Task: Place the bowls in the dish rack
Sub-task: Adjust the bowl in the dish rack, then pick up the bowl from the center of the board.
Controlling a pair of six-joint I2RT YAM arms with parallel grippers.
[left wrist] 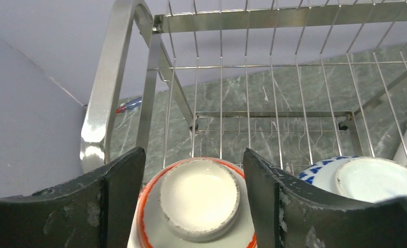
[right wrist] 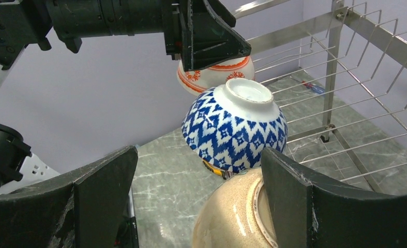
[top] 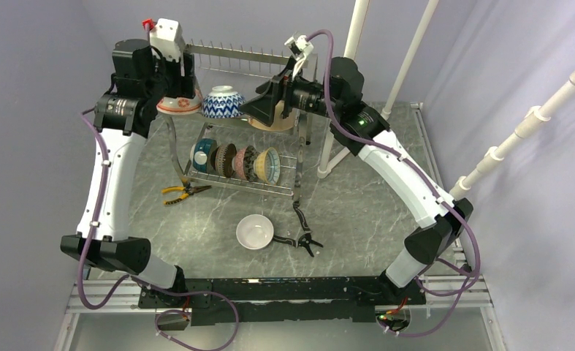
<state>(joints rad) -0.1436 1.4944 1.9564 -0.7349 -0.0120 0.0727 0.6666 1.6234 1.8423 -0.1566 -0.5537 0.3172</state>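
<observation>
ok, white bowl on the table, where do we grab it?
By the rim, from straight above, one finger inside and one outside: the white bowl sits mouth-up. Probably take the left rim; black pliers lie close at its right.

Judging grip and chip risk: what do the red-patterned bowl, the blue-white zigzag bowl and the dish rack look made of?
Red-patterned bowl: likely glazed ceramic, glossy, with a rough unglazed foot ring. Blue-white zigzag bowl: same look, shiny glaze, bare white foot. Dish rack: polished steel, seemingly; mirror-bright tube and thin wires.
</observation>
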